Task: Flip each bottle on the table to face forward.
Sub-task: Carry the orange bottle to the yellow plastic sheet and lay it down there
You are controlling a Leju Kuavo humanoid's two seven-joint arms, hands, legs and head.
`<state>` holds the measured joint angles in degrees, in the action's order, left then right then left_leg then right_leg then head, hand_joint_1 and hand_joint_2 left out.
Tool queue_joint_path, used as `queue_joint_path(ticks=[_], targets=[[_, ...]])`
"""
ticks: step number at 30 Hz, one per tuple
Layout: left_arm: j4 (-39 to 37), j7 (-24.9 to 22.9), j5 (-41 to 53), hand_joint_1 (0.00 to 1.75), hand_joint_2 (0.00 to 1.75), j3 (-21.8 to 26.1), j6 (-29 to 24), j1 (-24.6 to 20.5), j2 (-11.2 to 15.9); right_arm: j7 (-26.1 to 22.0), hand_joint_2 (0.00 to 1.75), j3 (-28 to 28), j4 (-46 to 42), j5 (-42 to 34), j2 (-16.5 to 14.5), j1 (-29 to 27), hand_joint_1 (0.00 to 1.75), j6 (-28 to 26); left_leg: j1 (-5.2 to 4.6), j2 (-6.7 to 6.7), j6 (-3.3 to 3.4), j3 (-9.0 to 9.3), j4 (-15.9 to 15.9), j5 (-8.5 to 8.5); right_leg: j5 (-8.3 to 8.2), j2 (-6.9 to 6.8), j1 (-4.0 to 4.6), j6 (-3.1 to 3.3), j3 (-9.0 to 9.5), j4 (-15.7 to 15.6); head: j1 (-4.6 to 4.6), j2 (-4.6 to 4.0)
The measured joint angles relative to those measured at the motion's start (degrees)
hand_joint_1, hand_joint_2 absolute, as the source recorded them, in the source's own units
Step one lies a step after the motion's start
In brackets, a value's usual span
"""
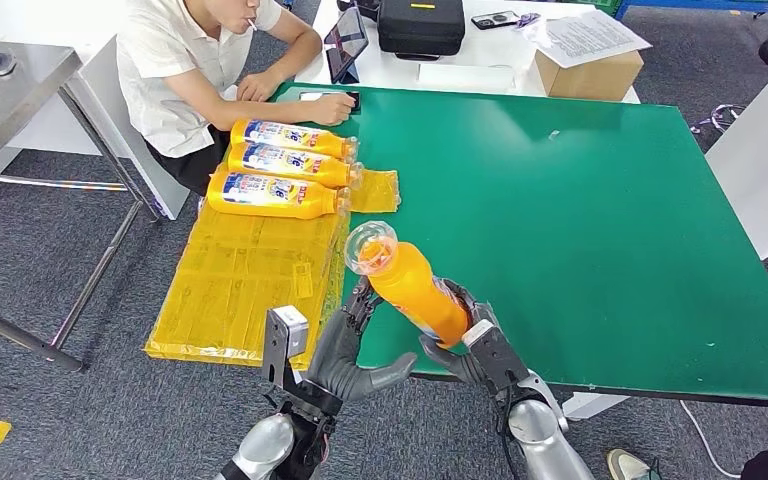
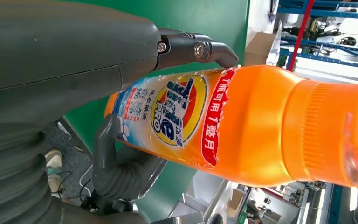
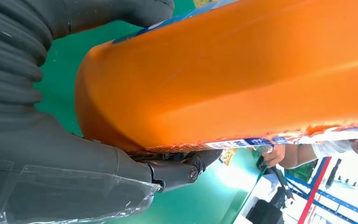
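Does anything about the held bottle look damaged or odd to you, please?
Yes. The label on the held bottle looks torn: its edges are ragged and white. The bottle is also off the table, tilted, gripped by the right hand with the left hand against it.

Seated person [image 1: 195, 60] leaning at the far left corner of the green table [image 1: 600, 210], one hand resting on a phone [image 1: 332, 98]. Tablet [image 1: 346, 42], black case [image 1: 421, 25], cardboard box [image 1: 590, 72] carrying papers [image 1: 582, 35] sitting on white table behind. Yellow sheet [image 1: 240, 280] overhanging green table's left edge.
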<state>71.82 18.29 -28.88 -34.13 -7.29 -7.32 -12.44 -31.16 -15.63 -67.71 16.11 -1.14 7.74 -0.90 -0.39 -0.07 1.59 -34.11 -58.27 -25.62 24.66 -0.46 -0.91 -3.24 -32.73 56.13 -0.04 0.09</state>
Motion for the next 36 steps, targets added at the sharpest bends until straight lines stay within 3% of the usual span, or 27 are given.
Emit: queue_joint_path(ticks=[6, 12, 19, 25, 26, 29, 30, 33, 34, 36], targets=[[-0.07, 0.38, 0.28, 0.0, 1.75, -0.35, -0.23, -0.26, 0.25, 0.2, 1.75, -1.38, 0.1, 0.07, -0.41, 0.05, 1.75, -0.32, -0.02, -0.02, 0.0, -0.03, 0.0, 0.0, 0.0, 0.0, -0.02, 0.0, -0.01, 0.0, 0.0, 0.0], [-2.2, 1.21, 0.31, 0.0, 1.75, -0.31, -2.5, -2.54, -0.09, 0.16, 1.75, -6.23, 2.52, 3.52, -2.33, 0.81, 1.75, -3.13, 0.03, 0.0, -0.01, -0.04, 0.0, 0.01, 0.0, 0.0, 0.03, 0.0, -0.07, 0.01, 0.0, 0.0], [-4.35, 3.19, -1.72, 0.0, 1.75, 2.17, -7.26, -5.48, -1.25, 0.21, 1.75, -12.03, 4.86, 5.1, -4.16, 1.35, 1.75, -5.37, 0.05, -0.01, -0.01, -0.08, 0.0, 0.03, 0.0, 0.0, 0.04, 0.0, -0.09, 0.02, 0.01, 0.0], [-5.86, 2.38, -4.49, 0.0, 1.75, 3.84, -7.7, -6.7, -1.89, 0.91, 1.75, -13.8, 6.09, 4.6, -4.32, 2.35, 1.75, -5.71, 0.02, -0.01, -0.01, -0.1, 0.0, 0.02, 0.0, 0.0, 0.01, 0.0, -0.1, 0.01, 0.02, 0.0], [-6.4, 2.28, -5.41, 0.16, 1.75, 4.12, -7.55, -7.06, -1.95, 1.02, 1.75, -14.16, 6.39, 4.44, -4.33, 2.58, 1.75, -5.79, 0.01, -0.01, -0.01, -0.11, 0.0, 0.02, 0.0, 0.0, 0.01, 0.0, -0.1, 0.01, 0.02, 0.0], [-7.85, 2.16, -8.19, 1.47, 1.75, 4.95, -6.0, -7.91, -2.02, 1.11, 1.75, -15.17, 7.4, 3.71, -4.37, 3.32, 1.75, -6.01, 0.02, 0.0, -0.01, -0.11, 0.0, 0.03, -0.01, 0.0, 0.01, 0.0, -0.11, 0.02, 0.01, 0.0], [-8.13, 2.15, -8.87, 1.75, 1.75, 5.2, -5.4, -8.03, -2.03, 1.1, 1.75, -15.46, 7.74, 3.4, -4.38, 3.55, 1.61, -6.09, 0.02, 0.0, -0.01, -0.1, 0.0, 0.03, -0.01, 0.0, 0.02, 0.0, -0.12, 0.02, 0.01, 0.0], [-8.36, 2.1, -9.66, 1.75, 1.75, 5.72, -4.29, -8.11, -2.03, 0.87, 1.75, -16.06, 8.53, 2.58, -4.39, 3.94, 0.3, -6.31, 0.03, 0.0, -0.01, -0.11, 0.0, 0.03, 0.0, 0.0, 0.02, 0.0, -0.12, 0.03, 0.01, 0.0], [-8.32, 2.08, -9.78, 1.75, 1.75, 5.9, -4.07, -8.15, -2.03, 0.63, 1.75, -16.24, 8.71, 2.32, -4.39, 3.95, 0.0, -6.32, 0.03, 0.0, -0.01, -0.12, 0.0, 0.03, 0.0, 0.0, 0.02, 0.0, -0.13, 0.03, 0.01, 0.0], [-8.07, 2.07, -10.01, 1.75, 1.75, 6.33, -3.66, -8.22, -2.01, 0.04, 1.75, -16.69, 8.9, 1.69, -4.43, 3.75, 0.0, -6.31, 0.03, 0.0, -0.01, -0.14, 0.0, 0.03, 0.0, 0.0, 0.03, 0.0, -0.14, 0.03, 0.02, 0.0]])
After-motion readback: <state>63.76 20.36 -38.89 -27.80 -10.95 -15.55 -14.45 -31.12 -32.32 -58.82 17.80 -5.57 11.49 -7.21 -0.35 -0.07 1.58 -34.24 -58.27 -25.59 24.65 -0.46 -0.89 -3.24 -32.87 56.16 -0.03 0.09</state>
